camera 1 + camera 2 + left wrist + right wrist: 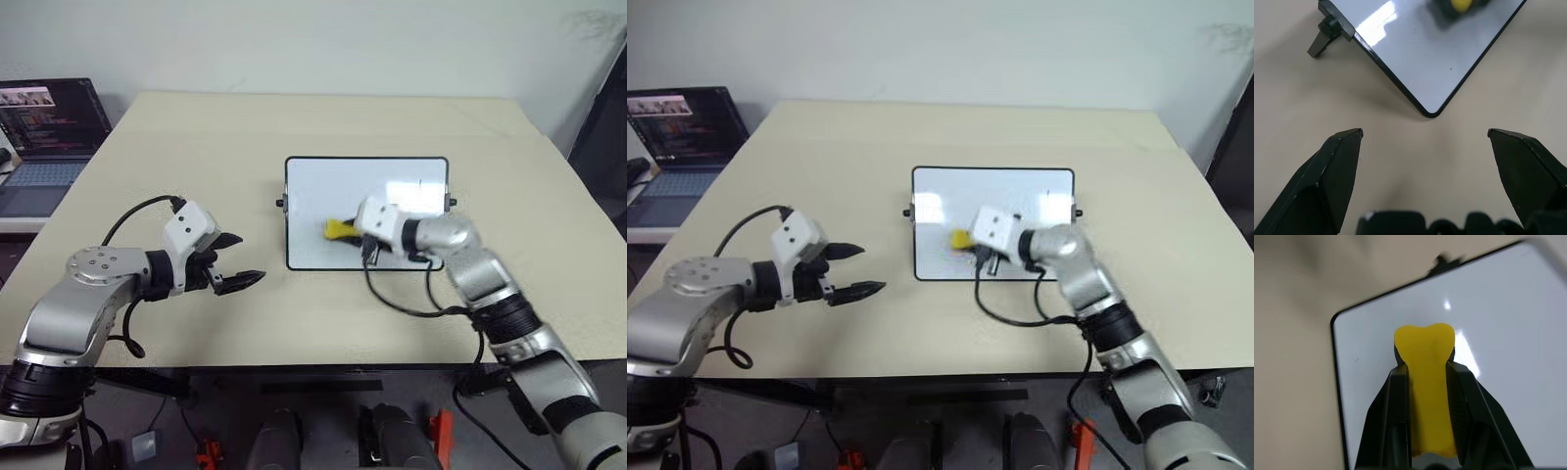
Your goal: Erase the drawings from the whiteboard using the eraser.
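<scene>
Two black fingers of the right gripper (1426, 382) pinch the eraser (1426, 382) from both sides; its yellow end sticks out past the fingertips over the whiteboard (323, 191). From the head views the white wrist module covers most of the eraser, leaving a small yellow tip (338, 229), and whether it touches the board cannot be told. One short thin stroke of the drawings (419, 182) shows near the board's upper right; other marks are too faint or covered by the arm. The left wrist view shows the board's near rounded corner and a side knob (1327, 32). The left gripper (235, 260) hovers spread wide over bare table (196, 137), left of the board and apart from it. A laptop (49, 127) is cut off at the far left.
</scene>
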You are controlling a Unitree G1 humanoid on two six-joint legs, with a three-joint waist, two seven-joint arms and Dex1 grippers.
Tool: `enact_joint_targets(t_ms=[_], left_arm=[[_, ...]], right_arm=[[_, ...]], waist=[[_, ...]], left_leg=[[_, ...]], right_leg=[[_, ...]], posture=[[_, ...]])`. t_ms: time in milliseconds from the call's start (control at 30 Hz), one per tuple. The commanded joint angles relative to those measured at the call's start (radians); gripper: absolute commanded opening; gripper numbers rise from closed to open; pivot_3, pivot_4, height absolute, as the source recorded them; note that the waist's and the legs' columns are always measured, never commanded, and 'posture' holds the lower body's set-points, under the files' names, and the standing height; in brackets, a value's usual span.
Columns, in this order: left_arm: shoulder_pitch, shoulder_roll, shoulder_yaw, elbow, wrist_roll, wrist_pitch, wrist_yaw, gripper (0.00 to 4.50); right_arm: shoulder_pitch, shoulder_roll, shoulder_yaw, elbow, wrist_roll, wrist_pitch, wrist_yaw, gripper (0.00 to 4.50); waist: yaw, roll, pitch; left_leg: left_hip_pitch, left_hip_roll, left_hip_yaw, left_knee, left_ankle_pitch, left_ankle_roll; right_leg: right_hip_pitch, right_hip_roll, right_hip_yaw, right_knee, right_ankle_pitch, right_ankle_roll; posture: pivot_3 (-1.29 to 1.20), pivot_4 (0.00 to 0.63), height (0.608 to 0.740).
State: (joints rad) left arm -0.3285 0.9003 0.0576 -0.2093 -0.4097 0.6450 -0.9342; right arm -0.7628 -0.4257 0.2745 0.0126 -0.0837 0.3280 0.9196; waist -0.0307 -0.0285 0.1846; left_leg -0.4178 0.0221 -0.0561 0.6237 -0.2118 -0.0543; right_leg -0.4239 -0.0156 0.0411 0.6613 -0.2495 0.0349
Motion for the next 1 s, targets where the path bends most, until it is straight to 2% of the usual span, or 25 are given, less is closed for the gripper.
enact_joint_targets(t_ms=[33, 200, 300, 433, 700, 1000], left_arm=[[-0.029, 0.0, 0.022, -0.023, -0.013, -0.01, -0.008, 4.5], [-0.057, 0.013, 0.027, -0.034, -0.02, -0.007, -0.022, 4.5], [-0.082, 0.022, 0.02, -0.032, -0.011, -0.015, -0.033, 4.5], [-0.103, 0.036, 0.007, -0.038, -0.009, -0.002, -0.05, 4.5], [-0.127, 0.053, 0.007, -0.035, -0.006, 0.006, -0.072, 4.5], [-0.12, 0.062, 0.018, -0.047, -0.006, 0.012, -0.069, 4.5]], right_arm=[[0.016, -0.088, -0.079, -0.171, 0.085, 0.106, 0.071, 0.68], [0.086, -0.274, -0.177, -0.275, 0.172, 0.179, 0.149, 0.68], [0.134, -0.384, -0.205, -0.271, 0.161, 0.177, 0.166, 0.68], [0.179, -0.472, -0.219, -0.242, 0.154, 0.144, 0.172, 0.68], [0.196, -0.565, -0.256, -0.171, 0.156, 0.088, 0.172, 0.68], [0.194, -0.603, -0.273, -0.106, 0.171, 0.037, 0.184, 0.68]], waist=[[0.0, 0.0, 0.0], [0.001, 0.0, 0.001], [-0.002, -0.001, 0.005], [-0.006, -0.001, 0.005], [-0.004, -0.001, 0.006], [-0.004, -0.001, 0.006]], left_leg=[[0.0, -0.002, 0.0, 0.0, -0.002, -0.002], [0.0, -0.006, -0.001, -0.001, -0.005, 0.001], [0.0, -0.007, 0.001, 0.001, -0.005, 0.002], [0.002, -0.007, 0.002, 0.002, -0.005, 0.002], [0.002, -0.007, 0.002, 0.004, -0.005, 0.002], [0.002, -0.007, 0.002, 0.005, -0.005, 0.002]], right_leg=[[0.0, 0.001, 0.0, -0.001, 0.0, -0.001], [0.001, 0.0, 0.0, -0.002, -0.004, 0.0], [0.001, -0.001, 0.001, -0.003, -0.007, 0.005], [0.002, -0.001, 0.002, -0.001, -0.006, 0.006], [0.002, -0.001, 0.002, 0.0, -0.006, 0.007], [0.003, -0.001, 0.003, 0.001, -0.006, 0.007]], posture=[[0.0, 0.15, 0.74], [0.0, 0.15, 0.74], [0.0, 0.15, 0.74], [0.0, 0.15, 0.74], [0.0, 0.15, 0.74], [0.0, 0.15, 0.74]])
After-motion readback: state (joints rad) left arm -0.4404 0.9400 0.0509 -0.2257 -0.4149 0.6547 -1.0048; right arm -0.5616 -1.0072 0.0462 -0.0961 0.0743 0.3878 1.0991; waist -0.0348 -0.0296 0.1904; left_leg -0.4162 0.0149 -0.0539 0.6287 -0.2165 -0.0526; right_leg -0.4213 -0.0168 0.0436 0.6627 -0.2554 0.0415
